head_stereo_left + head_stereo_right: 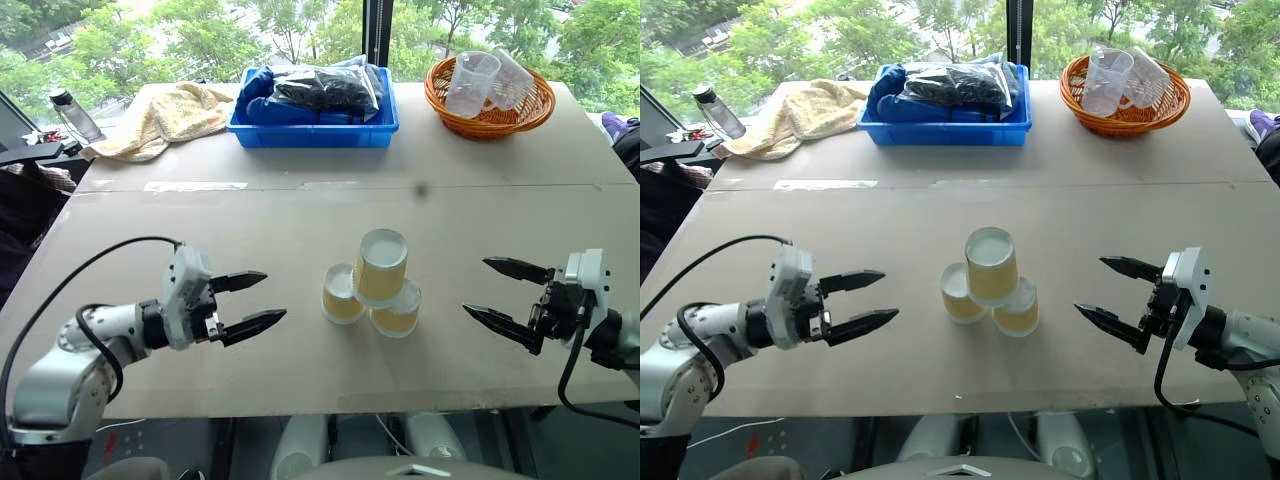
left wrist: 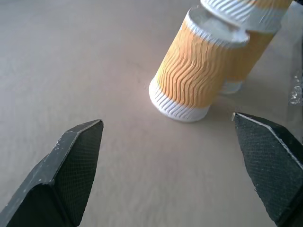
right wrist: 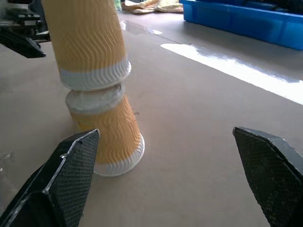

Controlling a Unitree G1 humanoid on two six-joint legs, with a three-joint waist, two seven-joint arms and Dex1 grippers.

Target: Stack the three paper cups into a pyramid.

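Three tan-yellow paper cups stand as a pyramid at the middle of the table, all mouth down. The left base cup (image 1: 341, 297) and the right base cup (image 1: 398, 312) stand side by side, and the top cup (image 1: 381, 264) rests across both. My left gripper (image 1: 275, 294) is open just left of the stack, pointing at it, with nothing between its fingers (image 2: 71, 170). My right gripper (image 1: 475, 286) is open to the right of the stack, also empty. The right wrist view shows a base cup (image 3: 112, 137) with the top cup (image 3: 87, 42) on it.
At the table's far side are a blue bin (image 1: 313, 132) holding dark bags, an orange basket (image 1: 490, 112) with clear plastic cups, and a yellow towel (image 1: 165, 115). A bottle (image 1: 72, 112) stands beyond the far left corner. The table's front edge runs just below both grippers.
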